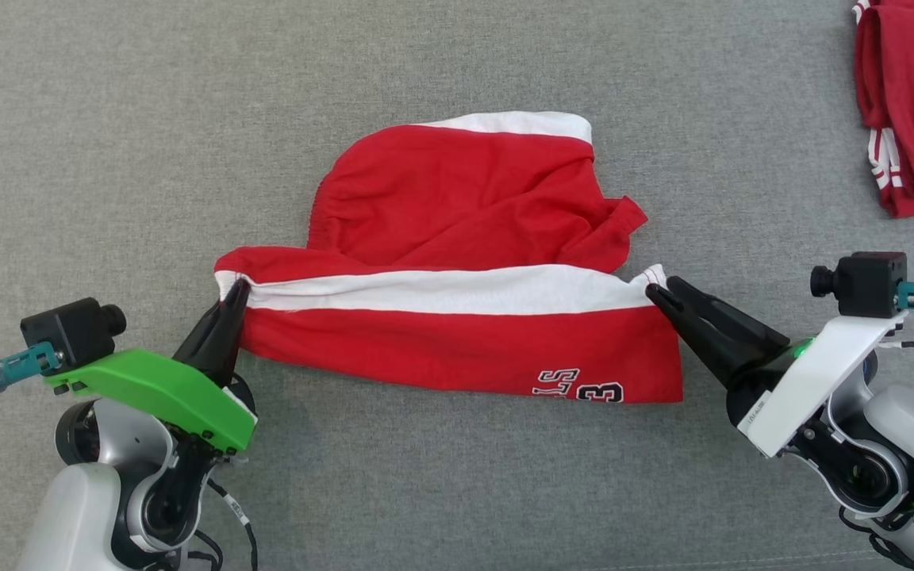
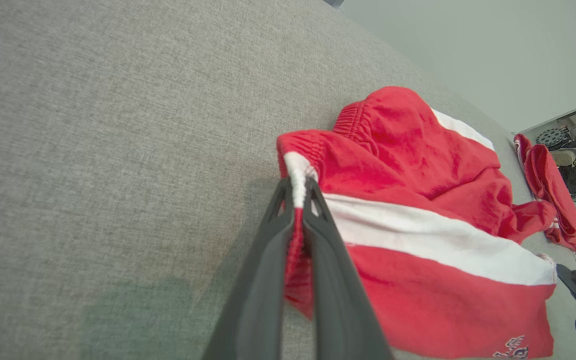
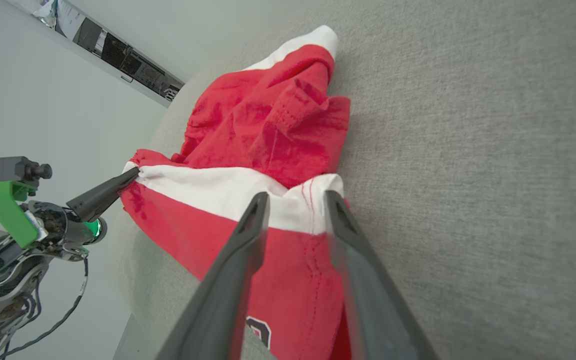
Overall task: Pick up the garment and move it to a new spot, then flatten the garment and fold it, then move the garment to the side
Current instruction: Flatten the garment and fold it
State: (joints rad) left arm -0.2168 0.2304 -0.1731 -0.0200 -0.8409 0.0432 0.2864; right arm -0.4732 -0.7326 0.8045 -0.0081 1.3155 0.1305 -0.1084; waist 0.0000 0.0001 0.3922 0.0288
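Left gripper (image 1: 236, 290) is clamped on the white band at the left corner of the garment (image 1: 457, 349); that pinch must not slacken. Right gripper (image 1: 658, 292) straddles the right corner with its jaws apart, cloth between them, not yet pinched. I judge I should close fully on the hem, then raise both corners level, band taut. The garment lies crumpled mid-way across the grey surface (image 1: 457, 492), its far half bunched. Farther right, a second red garment (image 1: 909, 103) lies well apart.

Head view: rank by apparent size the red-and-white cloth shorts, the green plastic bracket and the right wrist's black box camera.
Largest: red-and-white cloth shorts.
Then: green plastic bracket.
Smallest: black box camera.
The last two sit nearer the lens; true sizes unsure.
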